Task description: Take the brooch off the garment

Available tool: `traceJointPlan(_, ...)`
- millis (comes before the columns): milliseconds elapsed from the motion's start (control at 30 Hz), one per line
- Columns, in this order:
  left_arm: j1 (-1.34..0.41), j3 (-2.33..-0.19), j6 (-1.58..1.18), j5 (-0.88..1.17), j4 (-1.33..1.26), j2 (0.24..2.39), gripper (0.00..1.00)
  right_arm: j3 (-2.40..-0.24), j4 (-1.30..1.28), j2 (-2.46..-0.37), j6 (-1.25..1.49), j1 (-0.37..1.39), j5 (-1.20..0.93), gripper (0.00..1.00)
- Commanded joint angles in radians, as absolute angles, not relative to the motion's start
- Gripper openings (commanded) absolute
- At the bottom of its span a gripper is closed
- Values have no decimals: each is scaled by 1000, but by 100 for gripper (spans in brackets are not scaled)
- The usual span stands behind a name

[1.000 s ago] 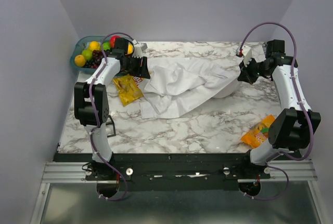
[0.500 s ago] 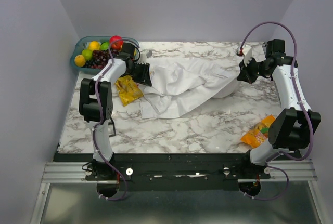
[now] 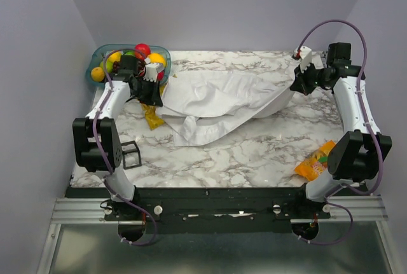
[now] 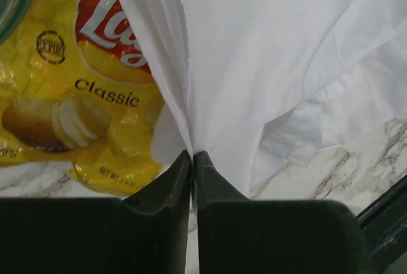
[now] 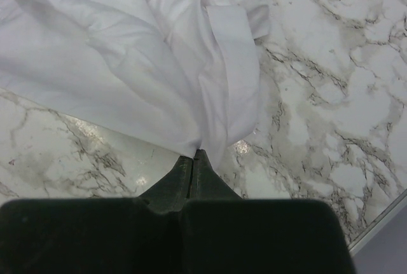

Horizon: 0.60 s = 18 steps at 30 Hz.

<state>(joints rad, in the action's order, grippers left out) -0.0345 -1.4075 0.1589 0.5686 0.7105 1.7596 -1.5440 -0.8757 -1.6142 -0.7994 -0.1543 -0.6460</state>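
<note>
Looking for the brooch, you will not find it in any of the three views; it is either hidden in the folds or too small to make out, so its place on the cloth cannot be told.

The garment point(image 3: 222, 99) lies across the far middle of the table point(image 3: 254, 153), drawn out sideways between your two arms. A loose flap spills toward the near edge.

At its left end, your left gripper point(image 3: 154, 86) has its fingers pressed together on a thin vertical fold of the white fabric. The left wrist view shows the cloth running straight down into the tips point(image 4: 193, 156). Your right gripper point(image 3: 297, 86) pinches the garment's right end in the same way. In the right wrist view the fingers meet point(image 5: 193, 156) on a hemmed edge, and the fabric fans away from them over the marble.

Just beside the left pinch, partly under the shirt's edge, lies a yellow chip bag point(image 4: 70, 77), seen from above as a yellow strip point(image 3: 151, 116). Behind the left gripper, in the far-left corner, stands a teal fruit bowl point(image 3: 96, 54) holding coloured fruit. Well apart from the garment, near your right arm's base, an orange snack packet point(image 3: 316, 161) rests on the marble.
</note>
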Motion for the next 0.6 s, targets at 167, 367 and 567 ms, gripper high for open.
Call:
traceJointPlan(167, -66, -1206, 354, 442, 495, 1540, 58, -1594, -887, -1660, -795, -143, -698, 2)
traceJointPlan(367, -137, -1222, 393, 410, 457, 1549, 62, -1600, -894, -1666, -799, -138, -703, 2)
traceJointPlan(567, -124, -1378, 129, 449, 533, 1735, 60, -1583, -887, -1654, -795, -133, -706, 2)
